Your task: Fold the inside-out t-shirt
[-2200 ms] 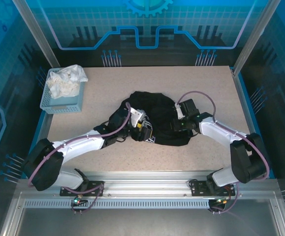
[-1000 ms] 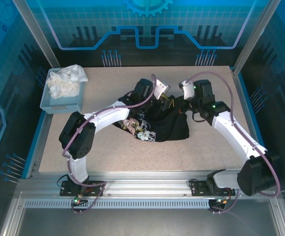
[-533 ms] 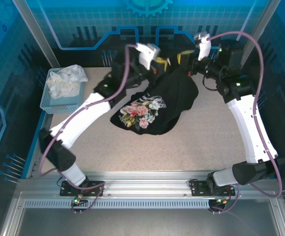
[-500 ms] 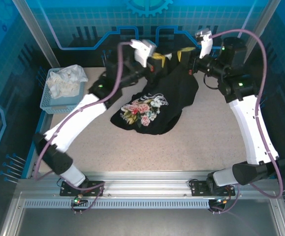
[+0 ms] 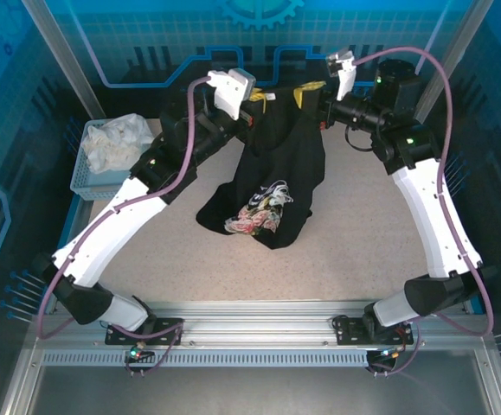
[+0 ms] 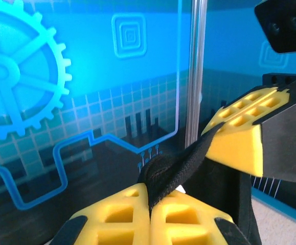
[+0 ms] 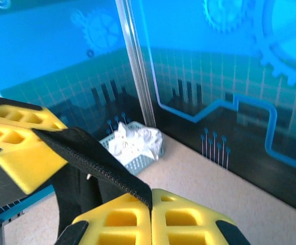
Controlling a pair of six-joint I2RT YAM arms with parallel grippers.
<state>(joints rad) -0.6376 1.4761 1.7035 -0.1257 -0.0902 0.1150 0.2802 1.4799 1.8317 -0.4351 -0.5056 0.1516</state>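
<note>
The left tool (image 5: 257,97) and right tool (image 5: 309,89) are clenching the same seamed edge, having just lifted the inside-out t-shirt (image 5: 278,160). It is hanging beneath them, its tail dragging on the table (image 5: 371,242), likely readying a flat lay-out.

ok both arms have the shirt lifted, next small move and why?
Probably pull the two arms apart sideways. The left fingers and right fingers are each shut on the t-shirt, close together, so it hangs as a narrow drape with its lower part crumpled on the table. Spreading should open it out.
</note>
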